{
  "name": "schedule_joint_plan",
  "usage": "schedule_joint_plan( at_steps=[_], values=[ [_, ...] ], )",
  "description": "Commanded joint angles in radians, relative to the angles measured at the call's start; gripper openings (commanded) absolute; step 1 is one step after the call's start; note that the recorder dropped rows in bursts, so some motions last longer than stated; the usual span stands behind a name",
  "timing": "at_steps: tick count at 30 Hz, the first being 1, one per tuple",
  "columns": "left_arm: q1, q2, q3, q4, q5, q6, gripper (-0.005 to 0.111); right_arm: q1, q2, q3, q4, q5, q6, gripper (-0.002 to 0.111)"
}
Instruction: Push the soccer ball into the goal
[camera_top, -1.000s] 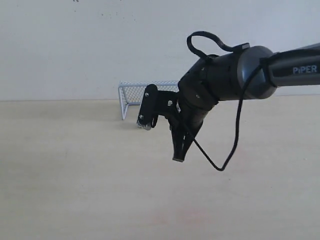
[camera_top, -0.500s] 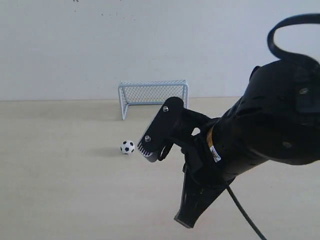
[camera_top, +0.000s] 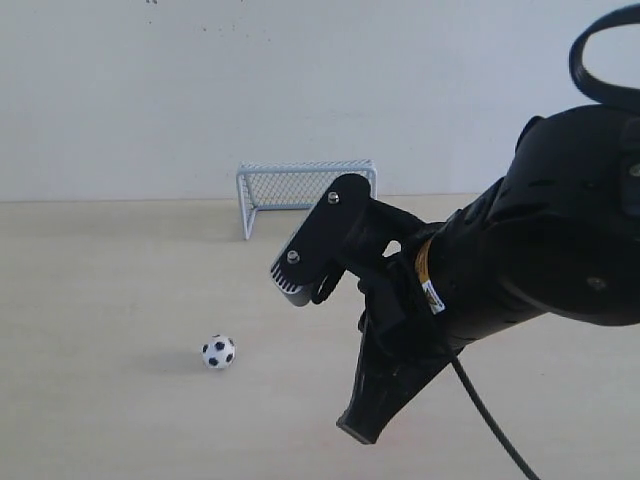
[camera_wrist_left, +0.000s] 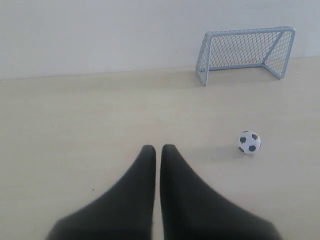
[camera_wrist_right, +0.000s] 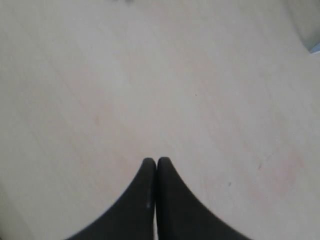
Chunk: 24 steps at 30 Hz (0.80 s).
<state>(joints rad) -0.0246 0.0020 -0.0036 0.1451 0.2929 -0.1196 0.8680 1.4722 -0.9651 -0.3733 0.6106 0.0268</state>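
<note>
The soccer ball (camera_top: 218, 352) lies on the pale wooden table, well in front of the goal (camera_top: 305, 185) and a little to its left. The goal stands at the back against the wall, its opening facing forward. My right gripper (camera_top: 360, 428) hangs large in the foreground of the exterior view, tips down, to the right of the ball and apart from it. Its fingers are pressed together over bare table (camera_wrist_right: 155, 161). The left gripper (camera_wrist_left: 158, 148) is shut too, with a hairline gap; the ball (camera_wrist_left: 248, 142) sits ahead and off to one side, the goal (camera_wrist_left: 245, 50) beyond. The exterior view does not show the left gripper.
A white wall (camera_top: 300, 80) closes off the back of the table just behind the goal. A black cable (camera_top: 490, 420) trails from the right arm. A blue-grey edge (camera_wrist_right: 315, 47) shows at the border of the right wrist view.
The ball has rolled from in front of the goal toward the near left, away from the goal. The right arm swung close to the camera a second ago and has shifted little since.
</note>
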Motion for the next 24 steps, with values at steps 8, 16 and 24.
schedule_joint_plan(
  at_steps=[8, 16, 24],
  values=[
    [0.003, -0.002, 0.004, 0.002, 0.0, 0.004, 0.004, 0.002, -0.009, 0.005, 0.005, -0.009, 0.001, 0.0],
    [0.003, -0.002, 0.004, 0.002, 0.0, 0.004, 0.004, 0.002, -0.009, 0.041, -0.001, 0.067, 0.166, 0.0],
    [0.003, -0.002, 0.004, 0.002, 0.0, 0.004, 0.004, 0.002, -0.009, 0.138, -0.003, -0.032, 0.166, 0.0]
  ],
)
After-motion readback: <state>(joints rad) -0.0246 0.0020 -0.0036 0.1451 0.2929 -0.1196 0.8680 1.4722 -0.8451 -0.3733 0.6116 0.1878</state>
